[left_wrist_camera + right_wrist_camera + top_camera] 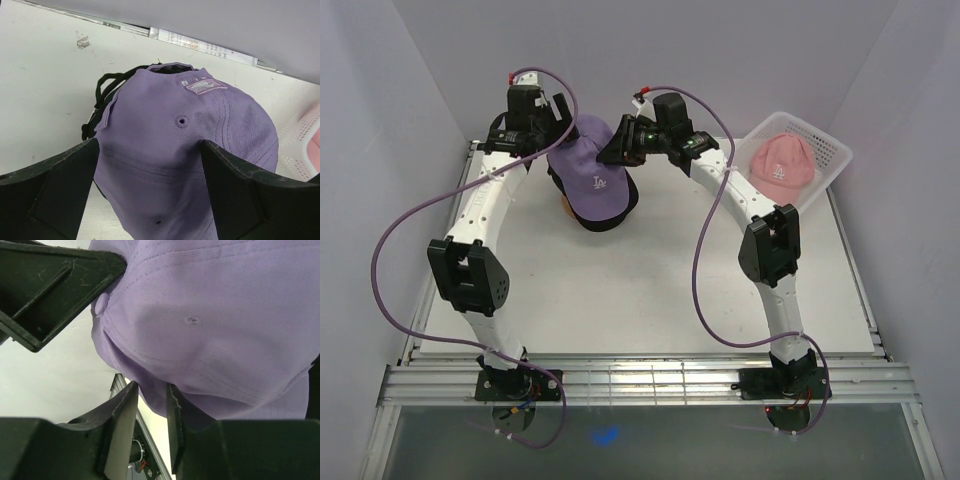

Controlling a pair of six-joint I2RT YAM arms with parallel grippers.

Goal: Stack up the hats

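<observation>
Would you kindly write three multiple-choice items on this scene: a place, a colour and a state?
1. Where is the pink hat? A) in the white basket B) on a wooden stand C) on the floor
2. What colour is the hat atop the black hat? A) pink B) lavender C) green
3. How is the left gripper? A) shut on a hat B) open, astride the lavender hat C) out of view
Answers: 1 A, mesh walls surround it; 2 B, lavender covers the black; 3 B, its jaws stand apart beside the crown.
</observation>
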